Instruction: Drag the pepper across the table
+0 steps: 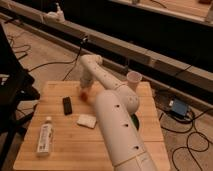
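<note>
Starting near on the table (60, 150), the light-wood butcher-block top: a white tube-like bottle (45, 138) lies at the front left, lengthwise. Behind it and toward the centre sits a small white pad (86, 120), and beyond that a dark rectangular block (67, 105). The big white arm (117, 132) sweeps up over the table's right half, covering most of a green plate (136, 121) whose edge peeks out beside it. Further back, the gripper (84, 91) is down at the tabletop, right at the pepper (85, 96), a small orange-red spot just past the dark block. At the far right edge stands a white paper cup (133, 80).
</note>
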`<state>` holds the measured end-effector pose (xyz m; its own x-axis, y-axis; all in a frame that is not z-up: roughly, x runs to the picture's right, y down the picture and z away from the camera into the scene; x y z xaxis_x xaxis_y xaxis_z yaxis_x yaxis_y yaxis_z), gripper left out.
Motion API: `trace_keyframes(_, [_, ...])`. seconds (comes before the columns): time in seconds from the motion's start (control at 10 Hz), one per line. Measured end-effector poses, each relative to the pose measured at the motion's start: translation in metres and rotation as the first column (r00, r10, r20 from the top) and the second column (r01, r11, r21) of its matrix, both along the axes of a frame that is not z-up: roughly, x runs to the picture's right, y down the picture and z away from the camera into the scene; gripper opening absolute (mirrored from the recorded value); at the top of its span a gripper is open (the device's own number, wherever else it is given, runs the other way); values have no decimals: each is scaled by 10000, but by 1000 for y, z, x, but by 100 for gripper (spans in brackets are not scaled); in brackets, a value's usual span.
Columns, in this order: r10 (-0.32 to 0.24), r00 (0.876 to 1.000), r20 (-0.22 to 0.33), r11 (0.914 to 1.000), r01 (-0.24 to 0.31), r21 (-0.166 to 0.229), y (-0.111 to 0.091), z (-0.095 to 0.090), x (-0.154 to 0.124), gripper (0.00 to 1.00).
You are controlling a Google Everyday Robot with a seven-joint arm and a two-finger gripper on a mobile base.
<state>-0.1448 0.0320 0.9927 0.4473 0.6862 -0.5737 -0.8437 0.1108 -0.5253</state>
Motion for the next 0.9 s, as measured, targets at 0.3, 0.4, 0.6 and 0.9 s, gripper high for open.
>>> trace_keyframes(0.3, [-442,9969,648,9990,436,111,1,-8,-37,0])
trace_keyframes(0.4, [-565,9952,797,9984,556,132,2,-10,-46,0])
trace_keyframes(0.6, [-1008,9863,1306,9949,987,230,5,-18,-73,0])
trace_keyframes(0.9, [-1334,9692,2068,9910,1278,403,4,-34,-106,0])
